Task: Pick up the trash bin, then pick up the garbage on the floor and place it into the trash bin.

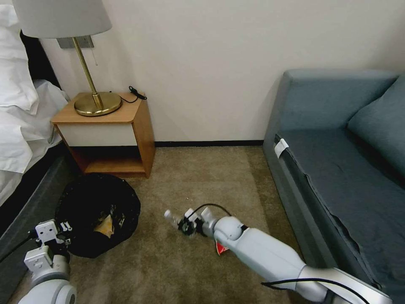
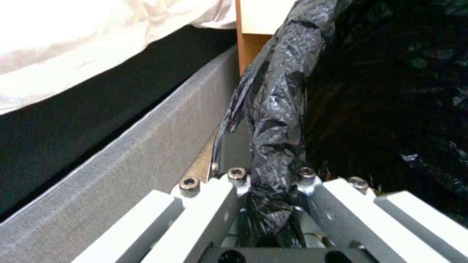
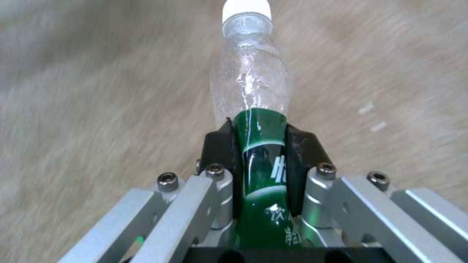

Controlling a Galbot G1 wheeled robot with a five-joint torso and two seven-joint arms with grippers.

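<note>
The trash bin (image 1: 95, 198), lined with a crinkly black bag, sits low at the left beside the bed base. My left gripper (image 1: 63, 233) is shut on its near rim; the left wrist view has the bag's rim (image 2: 278, 120) pinched in the left gripper (image 2: 270, 180). A tan-yellow scrap (image 1: 105, 227) lies inside the bin. My right gripper (image 1: 185, 226) hovers over the carpet to the bin's right, shut on a clear plastic bottle (image 1: 171, 217). In the right wrist view the right gripper (image 3: 261, 146) clamps the bottle (image 3: 251, 80) at its green label, white cap pointing away. A red snack packet (image 1: 221, 248) peeks out under the right forearm.
A wooden nightstand (image 1: 112, 135) with a brass lamp (image 1: 95, 101) stands behind the bin. The bed (image 1: 21, 126) runs along the left and a blue-grey sofa (image 1: 337, 160) along the right. Brown carpet (image 1: 202, 177) lies open between them.
</note>
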